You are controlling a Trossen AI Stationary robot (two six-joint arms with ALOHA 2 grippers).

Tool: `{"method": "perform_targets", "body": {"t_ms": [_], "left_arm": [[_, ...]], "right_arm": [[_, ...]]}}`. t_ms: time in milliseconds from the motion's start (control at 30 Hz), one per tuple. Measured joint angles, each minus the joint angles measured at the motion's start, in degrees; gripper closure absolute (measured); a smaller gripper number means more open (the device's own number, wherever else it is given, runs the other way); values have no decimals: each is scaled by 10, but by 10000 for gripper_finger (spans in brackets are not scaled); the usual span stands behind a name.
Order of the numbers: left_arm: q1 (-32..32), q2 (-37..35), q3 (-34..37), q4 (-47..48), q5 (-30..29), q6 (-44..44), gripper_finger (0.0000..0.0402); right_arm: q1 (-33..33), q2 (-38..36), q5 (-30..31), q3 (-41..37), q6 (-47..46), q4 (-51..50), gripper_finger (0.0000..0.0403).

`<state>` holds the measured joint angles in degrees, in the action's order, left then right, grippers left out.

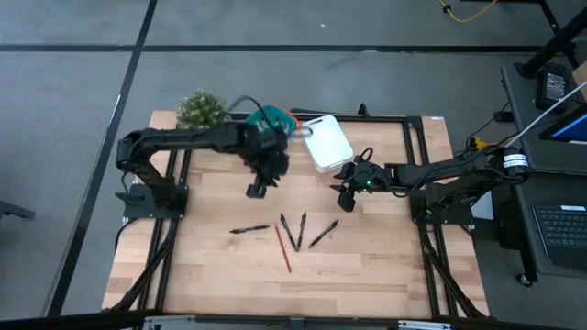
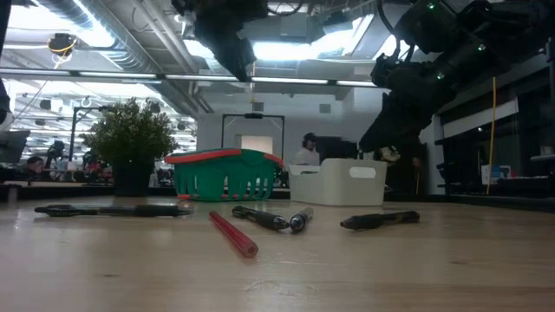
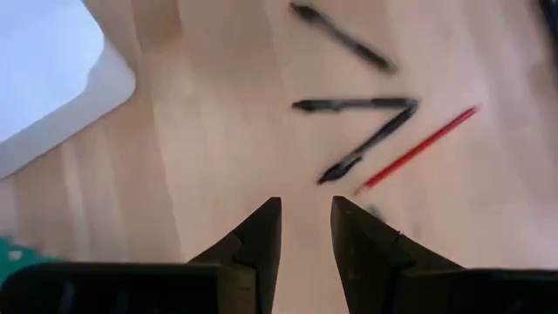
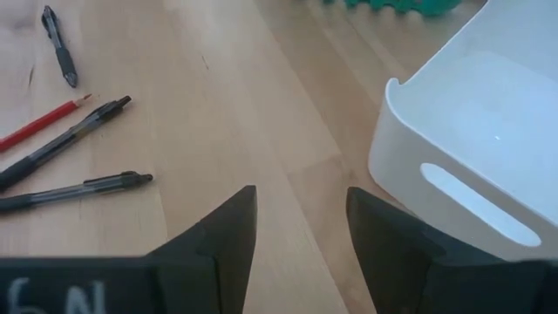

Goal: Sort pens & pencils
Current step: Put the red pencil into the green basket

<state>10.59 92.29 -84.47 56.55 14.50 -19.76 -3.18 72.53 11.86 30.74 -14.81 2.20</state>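
Several black pens (image 1: 303, 227) lie flat on the wooden table (image 1: 211, 266), fanned out near its middle, with one more pen (image 1: 249, 228) to their left. A red pencil (image 1: 283, 248) lies among them, also seen in the left wrist view as the pencil (image 3: 418, 148). My left gripper (image 1: 257, 190) hangs open above the table, on the far side of the pens (image 3: 353, 105), with nothing between its fingers (image 3: 266, 235). My right gripper (image 1: 346, 203) stands open beside the white bin, holding nothing; its gap (image 4: 301, 209) shows bare wood.
A white bin (image 1: 326, 142) stands at the far middle of the table, a green basket (image 1: 273, 117) left of it and a small potted plant (image 1: 201, 108) at the far left corner. Bare wood lies toward the near edge (image 1: 367, 275).
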Motion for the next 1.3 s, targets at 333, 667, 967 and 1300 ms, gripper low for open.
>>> {"method": "perform_targets", "body": {"t_ms": [333,667,967,1300], "left_arm": [[-136,91,35,-2,-201,-49,305],[-220,166,35,-31,-244,-161,305],[-235,170,35,-97,-193,-210,305],[-263,184,35,-101,-177,-214,305]], "right_arm": [[18,0,-15,0,-15,-10,223],[53,0,-11,0,-40,-17,223],[77,0,-9,0,-81,-36,223],[106,2,21,0,-136,-38,223]]}}
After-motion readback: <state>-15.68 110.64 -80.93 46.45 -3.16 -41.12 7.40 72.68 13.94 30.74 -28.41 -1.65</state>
